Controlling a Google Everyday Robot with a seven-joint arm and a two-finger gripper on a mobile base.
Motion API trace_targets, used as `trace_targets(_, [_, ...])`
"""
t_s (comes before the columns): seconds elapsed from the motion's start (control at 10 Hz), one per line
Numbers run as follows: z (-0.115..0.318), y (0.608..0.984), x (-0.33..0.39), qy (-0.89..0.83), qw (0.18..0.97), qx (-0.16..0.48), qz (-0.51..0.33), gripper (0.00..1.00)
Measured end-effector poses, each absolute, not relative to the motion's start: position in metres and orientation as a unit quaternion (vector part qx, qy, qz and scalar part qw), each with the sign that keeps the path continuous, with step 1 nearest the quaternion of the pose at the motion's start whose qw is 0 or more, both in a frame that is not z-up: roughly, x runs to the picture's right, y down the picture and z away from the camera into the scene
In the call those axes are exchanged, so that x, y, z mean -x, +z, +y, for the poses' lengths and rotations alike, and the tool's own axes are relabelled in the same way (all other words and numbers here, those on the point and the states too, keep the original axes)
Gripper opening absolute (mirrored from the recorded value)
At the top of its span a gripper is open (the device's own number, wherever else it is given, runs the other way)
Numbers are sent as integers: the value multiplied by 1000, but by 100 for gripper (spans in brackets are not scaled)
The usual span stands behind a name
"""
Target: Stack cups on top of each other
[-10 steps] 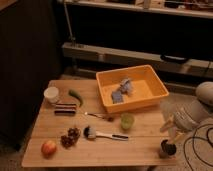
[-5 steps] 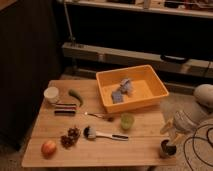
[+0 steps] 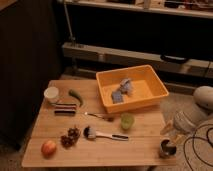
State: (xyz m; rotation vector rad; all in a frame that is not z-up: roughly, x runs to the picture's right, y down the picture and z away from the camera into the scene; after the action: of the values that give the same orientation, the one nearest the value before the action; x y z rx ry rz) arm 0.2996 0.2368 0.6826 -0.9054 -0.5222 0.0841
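Observation:
A pale green plastic cup [image 3: 127,121] stands upright on the wooden table [image 3: 140,150], just in front of the yellow bin. A dark shiny steel cup [image 3: 166,148] stands at the table's front right corner. My gripper [image 3: 171,134] comes in from the right edge of the camera view. It hangs just above and slightly behind the steel cup. Whether it touches the cup I cannot tell.
A yellow bin [image 3: 150,75] holding grey-blue items sits at the back right. On the left lie a white tub [image 3: 51,94], a green pepper [image 3: 76,96] and a dark bar [image 3: 65,109]. A utensil [image 3: 100,116], brush [image 3: 102,134], grapes [image 3: 70,137] and apple [image 3: 48,148] are at the front. Cables [image 3: 200,150] hang at the right.

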Motion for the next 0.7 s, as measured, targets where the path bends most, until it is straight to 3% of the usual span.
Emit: trace_targets(0.7, [248,693,-306,47,865,434,-248,48])
